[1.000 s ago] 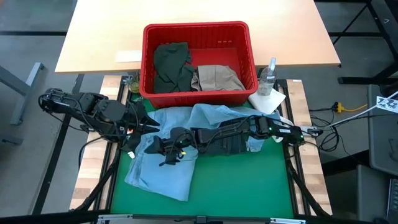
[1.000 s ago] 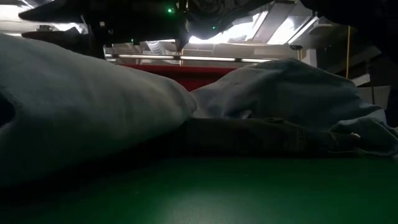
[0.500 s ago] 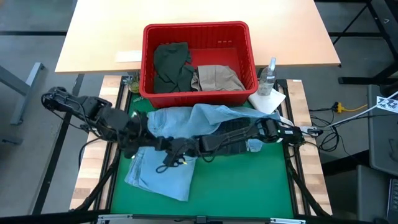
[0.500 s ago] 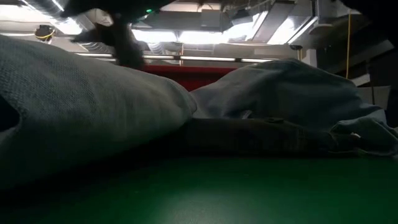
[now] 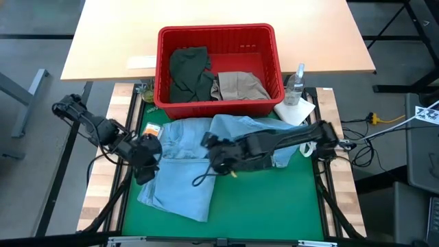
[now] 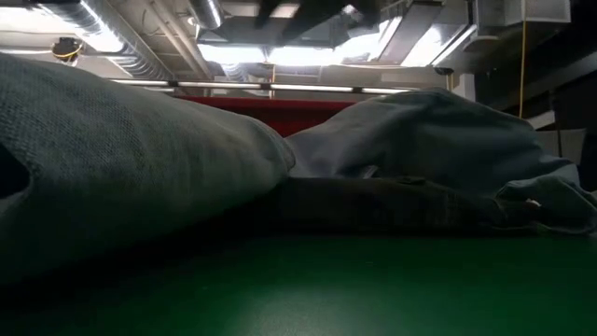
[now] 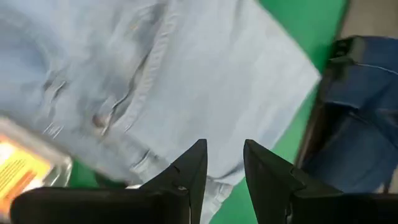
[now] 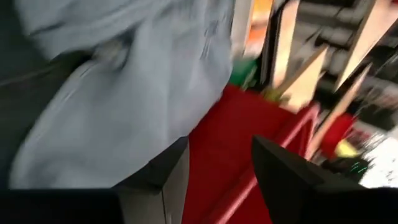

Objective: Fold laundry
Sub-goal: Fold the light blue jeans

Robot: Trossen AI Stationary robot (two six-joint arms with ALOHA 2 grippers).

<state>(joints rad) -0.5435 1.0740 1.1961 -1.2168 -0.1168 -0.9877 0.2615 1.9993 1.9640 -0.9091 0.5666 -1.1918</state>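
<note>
Little is done, by my reckoning: the light blue denim [image 5: 182, 171] lies rumpled and unfolded across the green mat [image 5: 274, 206], and the dark navy jeans [image 5: 257, 159] sit bunched at its three o'clock. The dark olive green piece [image 5: 186, 72] and beige khaki piece [image 5: 238, 86] wait in the red basket [image 5: 218, 36] at twelve o'clock. My left gripper [image 7: 224, 163] hovers over the denim at nine o'clock, fingers narrowly parted, empty. My right gripper [image 8: 217, 168] hangs mid-mat, spread wide, holding nothing. Beyond the mat is a tan table [image 5: 110, 34].
</note>
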